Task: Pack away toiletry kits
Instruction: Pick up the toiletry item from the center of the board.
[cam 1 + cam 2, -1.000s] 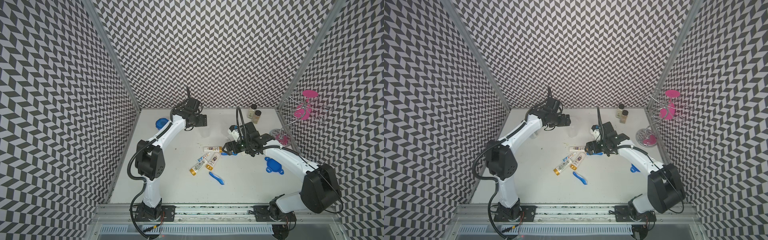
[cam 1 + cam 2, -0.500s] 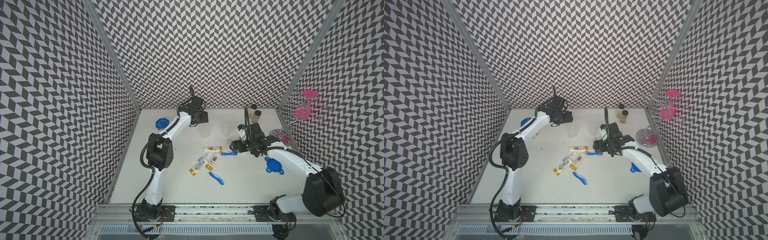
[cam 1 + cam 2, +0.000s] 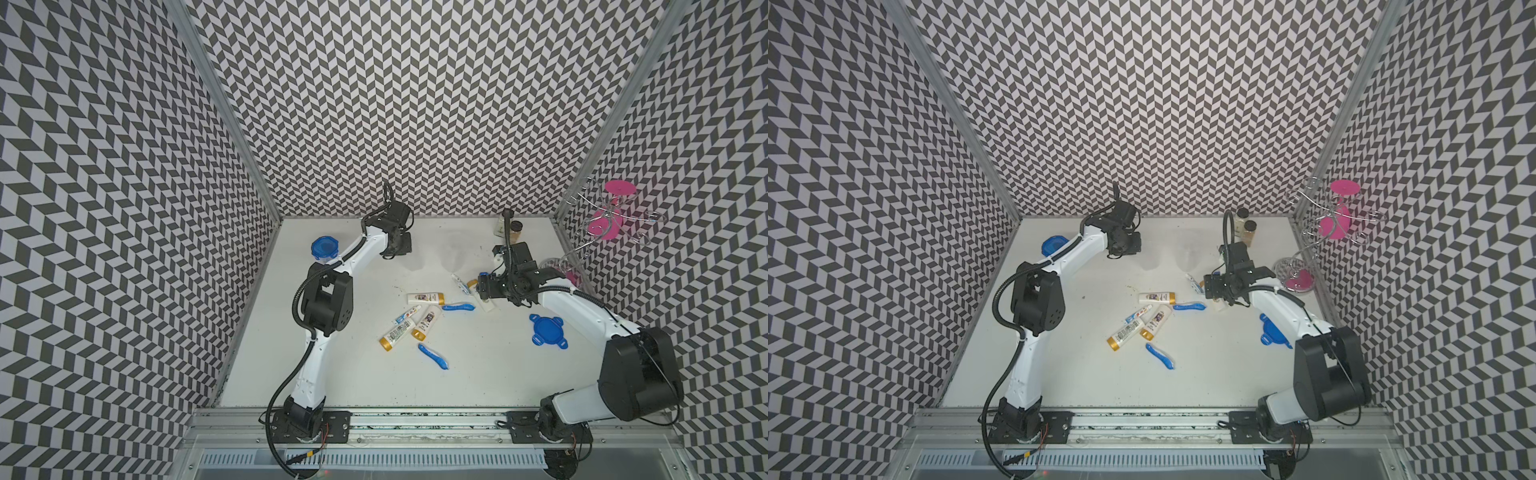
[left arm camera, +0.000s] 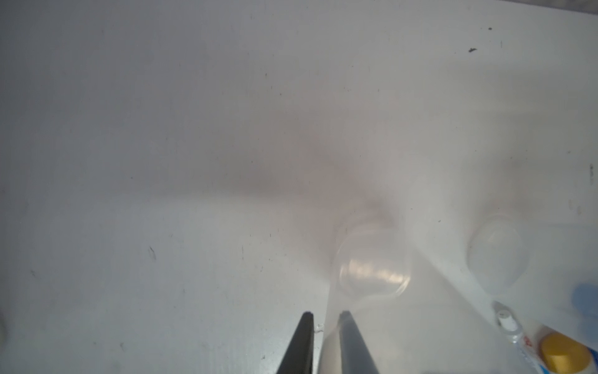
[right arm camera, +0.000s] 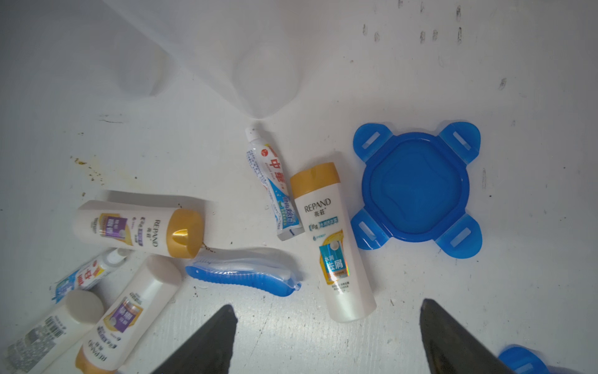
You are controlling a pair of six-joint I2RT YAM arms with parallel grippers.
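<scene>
The left tool [image 4: 326, 314] is pressed together on the thin wall of a clear plastic cup [image 4: 372, 265] near the far side of the white bench [image 3: 478, 374], one finger inside the rim and one outside. A second clear cup [image 4: 498, 255] stands just beside it.

The right tool [image 5: 327, 306] hangs spread wide and empty over the loose kit pieces in mid-bench. Below it are a white tube with a gold cap [image 5: 333, 239], a white-blue toothpaste tube [image 5: 275, 184] lying against that tube, and a blue toothbrush in a clear wrapper [image 5: 242, 275]. A blue four-tab lid [image 5: 415, 187] sits close by. More tubes and another toothbrush are scattered nearer the front. One cup with its blue lid already on [image 3: 324, 248] stands at the far left edge.

The main risk is probably the pinch on the cup. The wall is thin and flexible, so a grip on one side of the rim could buckle it, or let the cup swing and tip as it is dragged or lifted. The held cup could also knock its neighbour.

For the right tool, the pieces lie crowded. Closing on the gold-capped tube may catch the toothpaste too or shove the lid, and the round tube could roll out from between the fingers.
</scene>
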